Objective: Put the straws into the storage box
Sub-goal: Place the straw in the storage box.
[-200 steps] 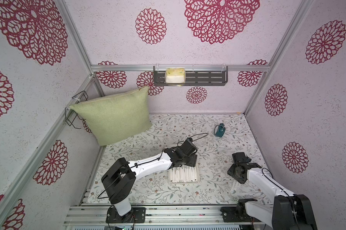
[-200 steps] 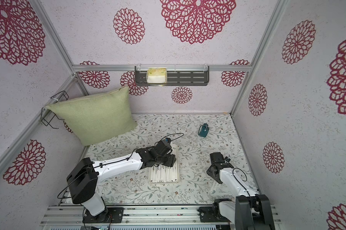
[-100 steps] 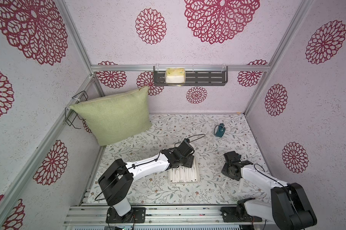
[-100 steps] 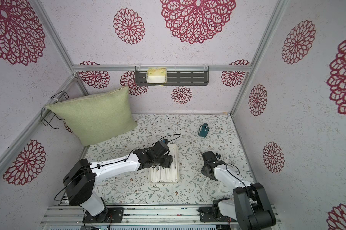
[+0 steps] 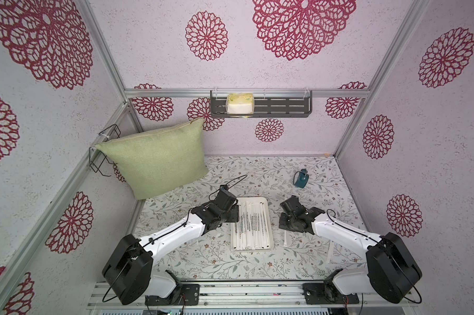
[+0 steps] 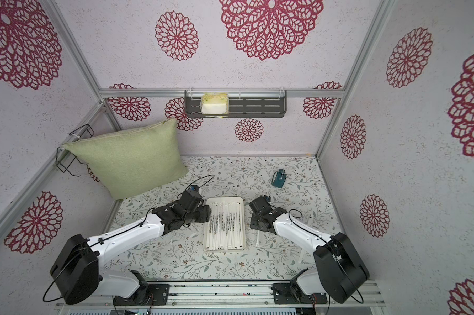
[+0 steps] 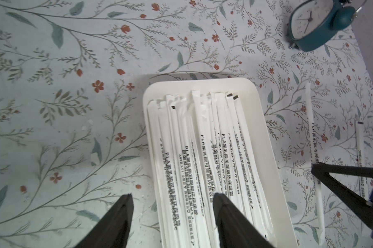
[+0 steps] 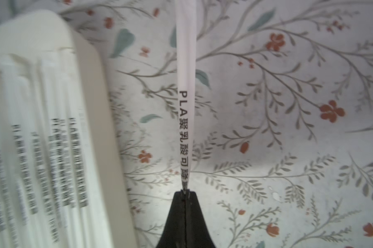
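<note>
Claw of right arm (image 8: 185,191) low, pinching straw (image 8: 185,64)

Pale walls (image 5: 154,62) with crimson rosettes (image 5: 206,35), green cushion (image 5: 156,161), dark shelf (image 5: 282,107), floral tabletop (image 5: 257,261).

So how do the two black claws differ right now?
The left gripper stands open and empty; the right gripper is shut on one straw. The left gripper straddles a long rim of the storage box, one finger over the straws inside; the right gripper sits beside the storage box, over the tablecloth. Both have black, pointed fingers.
</note>
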Tool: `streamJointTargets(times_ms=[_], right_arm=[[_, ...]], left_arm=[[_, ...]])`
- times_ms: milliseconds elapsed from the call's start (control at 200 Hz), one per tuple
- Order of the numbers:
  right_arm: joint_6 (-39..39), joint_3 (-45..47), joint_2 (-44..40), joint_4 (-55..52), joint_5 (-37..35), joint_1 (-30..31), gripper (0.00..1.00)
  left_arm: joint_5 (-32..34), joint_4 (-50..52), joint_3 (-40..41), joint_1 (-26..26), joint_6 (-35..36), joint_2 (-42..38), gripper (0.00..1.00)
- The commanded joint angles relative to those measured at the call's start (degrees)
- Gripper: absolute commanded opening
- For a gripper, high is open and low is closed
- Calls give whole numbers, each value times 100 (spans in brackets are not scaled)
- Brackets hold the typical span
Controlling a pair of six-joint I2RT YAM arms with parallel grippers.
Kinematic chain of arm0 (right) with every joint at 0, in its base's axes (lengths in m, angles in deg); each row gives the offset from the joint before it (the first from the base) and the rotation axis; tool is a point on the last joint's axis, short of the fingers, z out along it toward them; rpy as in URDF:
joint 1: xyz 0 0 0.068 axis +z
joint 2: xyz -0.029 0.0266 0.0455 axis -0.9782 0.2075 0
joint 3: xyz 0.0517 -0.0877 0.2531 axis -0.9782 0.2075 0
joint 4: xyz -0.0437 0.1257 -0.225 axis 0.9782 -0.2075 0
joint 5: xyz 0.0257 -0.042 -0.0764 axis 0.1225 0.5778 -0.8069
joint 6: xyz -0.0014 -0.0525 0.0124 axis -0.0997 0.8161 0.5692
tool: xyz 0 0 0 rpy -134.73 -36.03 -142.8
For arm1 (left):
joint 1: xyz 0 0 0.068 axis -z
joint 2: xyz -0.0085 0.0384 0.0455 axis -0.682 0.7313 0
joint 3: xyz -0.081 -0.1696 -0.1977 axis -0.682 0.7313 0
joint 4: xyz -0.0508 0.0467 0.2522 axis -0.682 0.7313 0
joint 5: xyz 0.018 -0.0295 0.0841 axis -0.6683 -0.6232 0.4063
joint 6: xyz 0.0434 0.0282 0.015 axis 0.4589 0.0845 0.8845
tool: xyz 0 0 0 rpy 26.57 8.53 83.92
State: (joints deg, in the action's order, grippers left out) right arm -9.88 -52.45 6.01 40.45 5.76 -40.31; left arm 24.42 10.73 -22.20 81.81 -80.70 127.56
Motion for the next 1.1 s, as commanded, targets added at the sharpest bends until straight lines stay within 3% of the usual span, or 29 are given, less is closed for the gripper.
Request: streamJointTargets(times_ms=[0,140,460,680,931,1091], right_arm=[[-238,-658,191,-130,128,494,3],[-482,-1132,781,30,198,960,4],[-771,-1004,1512,370,151,984,5],[-852,-895,1647,437,88,992,12],[-727,-1172,1250,-112,-23,959,26],[-605,-1154,623,-687,-144,573,31]], left_arm=[[50,-55,217,-281,-231,-312,66],[-45,-86,435,-479,-323,-561,66],[-125,-94,534,-491,-342,-633,66],[-187,-162,526,-490,-340,-554,66],[-99,-101,469,-497,-239,-605,66],[-147,-86,264,-487,-136,-513,66]])
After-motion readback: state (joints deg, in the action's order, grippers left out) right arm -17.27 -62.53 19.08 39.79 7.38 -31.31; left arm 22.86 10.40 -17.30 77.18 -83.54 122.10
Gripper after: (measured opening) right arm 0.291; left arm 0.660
